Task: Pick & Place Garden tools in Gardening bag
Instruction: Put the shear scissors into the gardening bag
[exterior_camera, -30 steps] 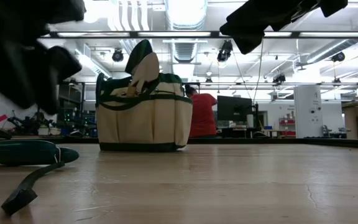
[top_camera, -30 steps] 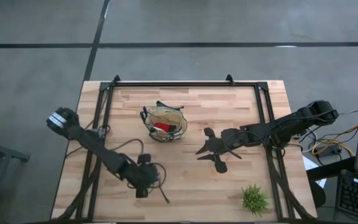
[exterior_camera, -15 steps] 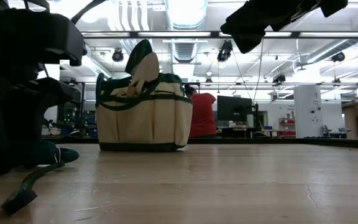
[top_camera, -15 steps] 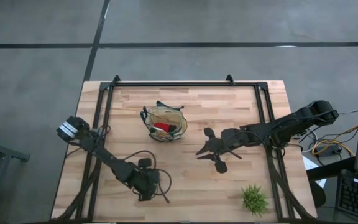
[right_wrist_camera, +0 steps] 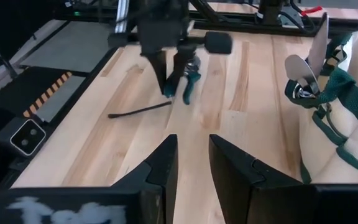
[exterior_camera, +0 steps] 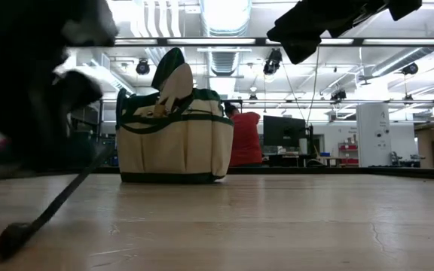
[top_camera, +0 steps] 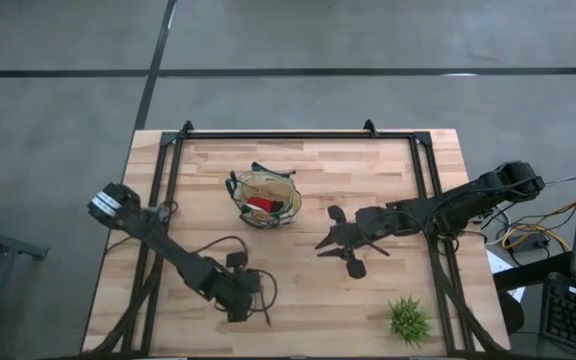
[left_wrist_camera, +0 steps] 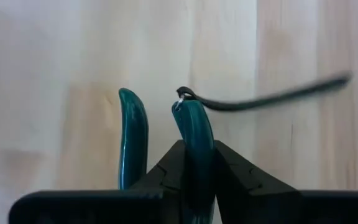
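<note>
1. Wooden boards make the table (top_camera: 298, 190). From high up, the gardening bag (top_camera: 264, 198) sits near the far middle, with something red inside. The left gripper (top_camera: 240, 302) is low at the near edge. A thin dark strap (top_camera: 265, 312) lies just beside it. The right gripper (top_camera: 340, 240) hangs over the middle of the table, to the right of the bag. A green spiky plant (top_camera: 409, 320) stands in the near right corner.

2. From table height, the tan bag (exterior_camera: 175, 139) stands upright with dark green trim. A silver trowel (exterior_camera: 175, 89) pokes out of its top. The left arm fills the left side as a big dark shape. The strap (exterior_camera: 47, 214) slants down to the wood. The right arm shows up high. A person in a red top (exterior_camera: 245, 139) is far behind the bag.

3. In the left wrist view, the left gripper (left_wrist_camera: 197, 186) pinches one teal handle of the pruners (left_wrist_camera: 192, 149). The other teal handle sticks out beside it. The strap (left_wrist_camera: 266, 98) hangs from the held handle's tip.

4. In the right wrist view, the right gripper (right_wrist_camera: 192, 163) has its fingers a little apart and holds nothing. Farther off, the left gripper (right_wrist_camera: 178, 70) holds the pruners (right_wrist_camera: 188, 79) just above the wood. The bag (right_wrist_camera: 344, 115) with its trowel (right_wrist_camera: 300, 73) is off to one side.
</note>
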### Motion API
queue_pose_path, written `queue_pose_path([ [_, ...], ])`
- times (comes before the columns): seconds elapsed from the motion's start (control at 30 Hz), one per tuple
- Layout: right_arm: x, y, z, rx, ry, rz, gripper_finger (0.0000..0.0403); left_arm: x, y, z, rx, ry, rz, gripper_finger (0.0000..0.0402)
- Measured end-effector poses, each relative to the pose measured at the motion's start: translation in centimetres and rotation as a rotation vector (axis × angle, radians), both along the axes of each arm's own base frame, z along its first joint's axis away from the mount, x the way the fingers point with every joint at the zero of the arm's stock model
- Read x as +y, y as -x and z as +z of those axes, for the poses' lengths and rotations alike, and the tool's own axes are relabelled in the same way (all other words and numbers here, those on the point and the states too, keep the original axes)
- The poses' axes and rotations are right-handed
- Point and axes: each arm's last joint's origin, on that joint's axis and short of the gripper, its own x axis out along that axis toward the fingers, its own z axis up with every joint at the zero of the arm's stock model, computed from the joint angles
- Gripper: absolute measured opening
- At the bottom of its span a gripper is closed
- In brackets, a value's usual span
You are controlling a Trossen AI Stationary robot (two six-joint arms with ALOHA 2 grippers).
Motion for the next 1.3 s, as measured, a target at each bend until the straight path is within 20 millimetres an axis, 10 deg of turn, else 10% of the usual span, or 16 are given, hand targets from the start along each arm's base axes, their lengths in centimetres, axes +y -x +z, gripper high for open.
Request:
queue_pose_path([
  [0.67, 5.9, 0.5, -0.8, -0.213, 0.324, 0.344, 0.0066, 4.1, -1.7, 13.6, -0.442, 0.172, 0.143, 0.0053],
  [1.3, 9.6, 0.5, 0.3, -0.621, 0.987, 0.272, 0.0184, 4.8, -2.6, 17.7, -0.577, 0.28, 0.19, 0.0053],
])
